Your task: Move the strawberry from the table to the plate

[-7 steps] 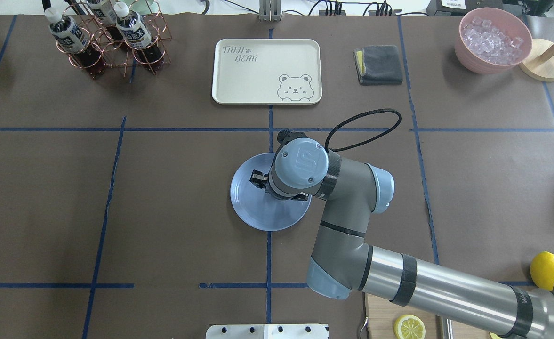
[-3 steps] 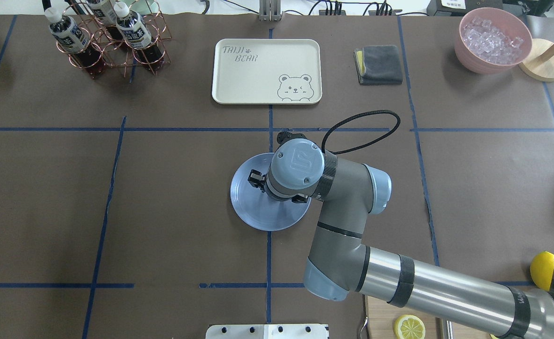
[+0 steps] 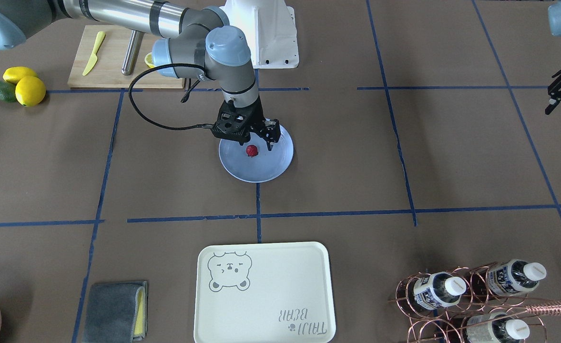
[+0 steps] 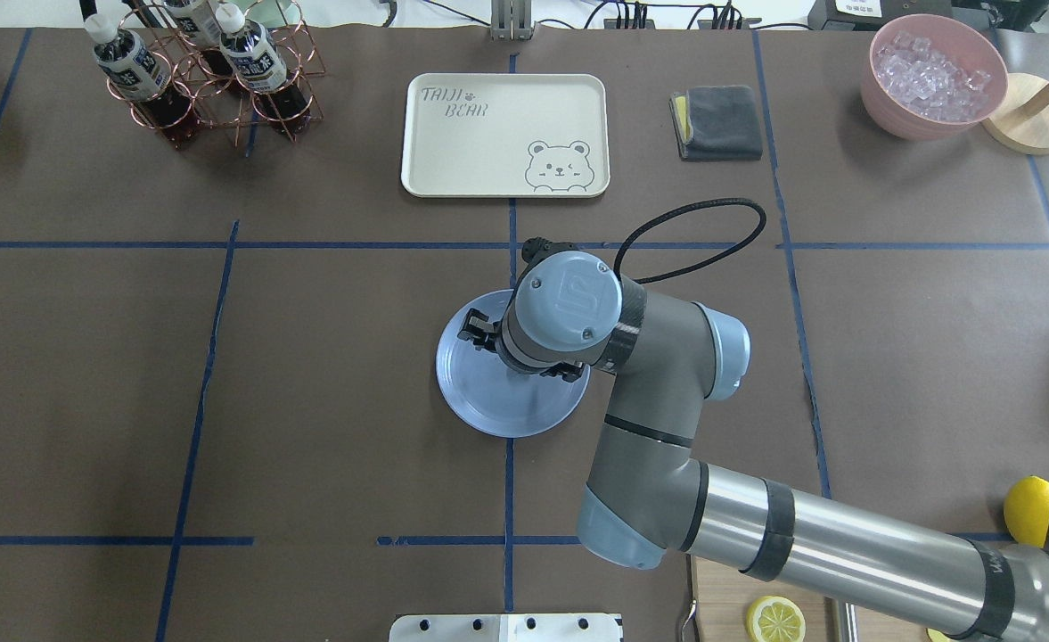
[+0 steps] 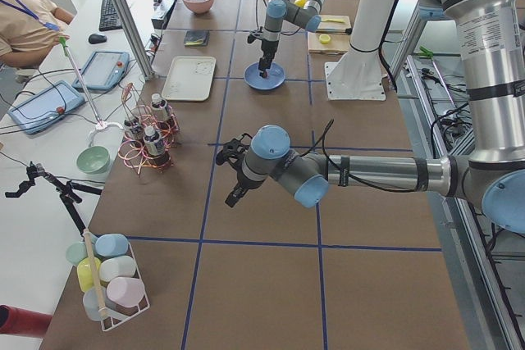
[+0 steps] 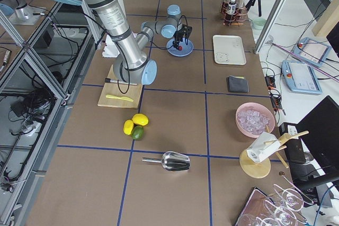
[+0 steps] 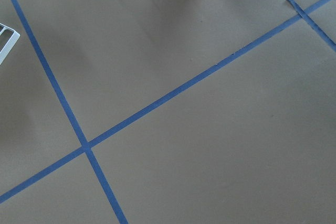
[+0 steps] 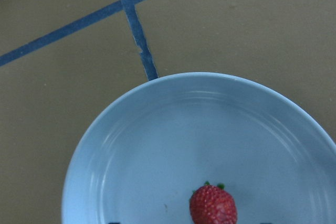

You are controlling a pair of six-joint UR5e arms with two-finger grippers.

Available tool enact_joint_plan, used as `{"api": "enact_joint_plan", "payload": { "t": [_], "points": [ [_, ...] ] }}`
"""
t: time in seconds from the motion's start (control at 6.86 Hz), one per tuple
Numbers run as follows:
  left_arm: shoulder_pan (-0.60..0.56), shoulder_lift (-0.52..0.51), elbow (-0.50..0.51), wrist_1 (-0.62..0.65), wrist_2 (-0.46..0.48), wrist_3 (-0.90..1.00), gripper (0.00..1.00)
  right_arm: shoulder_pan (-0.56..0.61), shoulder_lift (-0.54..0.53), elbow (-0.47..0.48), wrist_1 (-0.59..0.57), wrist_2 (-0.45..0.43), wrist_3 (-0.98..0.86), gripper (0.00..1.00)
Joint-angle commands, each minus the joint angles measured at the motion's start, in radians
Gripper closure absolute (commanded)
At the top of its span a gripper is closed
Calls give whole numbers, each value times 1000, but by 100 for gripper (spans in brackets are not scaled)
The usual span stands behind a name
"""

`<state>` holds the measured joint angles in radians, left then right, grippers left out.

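The small red strawberry (image 3: 251, 151) lies on the light blue plate (image 3: 263, 171), near the table's middle. In the right wrist view the strawberry (image 8: 212, 206) rests free on the plate (image 8: 157, 145), low in the frame. My right gripper (image 3: 254, 142) hangs open just above the berry, one finger on each side and neither touching it. In the overhead view the wrist hides the berry, and only part of the plate (image 4: 488, 406) and parts of both fingers (image 4: 472, 328) show. My left gripper (image 3: 553, 95) is open and empty, far off over bare brown paper.
A cream bear tray (image 4: 506, 134) lies beyond the plate. A copper bottle rack (image 4: 203, 71), a grey cloth (image 4: 717, 122) and a pink bowl of ice (image 4: 934, 76) line the far edge. Lemons and an avocado (image 3: 18, 85) and a cutting board (image 3: 118, 66) sit near the robot's right side.
The right wrist has risen a little over the plate. The finger showing at the plate's left has moved further left.
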<state>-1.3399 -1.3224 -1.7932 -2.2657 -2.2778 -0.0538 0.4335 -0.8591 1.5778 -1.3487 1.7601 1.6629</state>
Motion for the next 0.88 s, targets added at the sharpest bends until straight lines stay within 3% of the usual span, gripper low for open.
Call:
{"api": "enact_joint_plan", "payload": {
  "t": [0.0, 0.44, 0.58, 0.73],
  "points": [
    [-2, 0, 3, 0, -2, 0, 0, 77, -99, 201, -108, 106, -43, 0],
    [-100, -14, 14, 84, -3, 2, 0, 186, -389, 381, -107, 172, -422, 0],
    [-114, -9, 12, 112, -12, 11, 0, 274, -466, 386, -101, 249, -545, 0],
    [-142, -6, 18, 141, -113, 55, 0, 372, -553, 384, -60, 307, -695, 0]
  ]
}}
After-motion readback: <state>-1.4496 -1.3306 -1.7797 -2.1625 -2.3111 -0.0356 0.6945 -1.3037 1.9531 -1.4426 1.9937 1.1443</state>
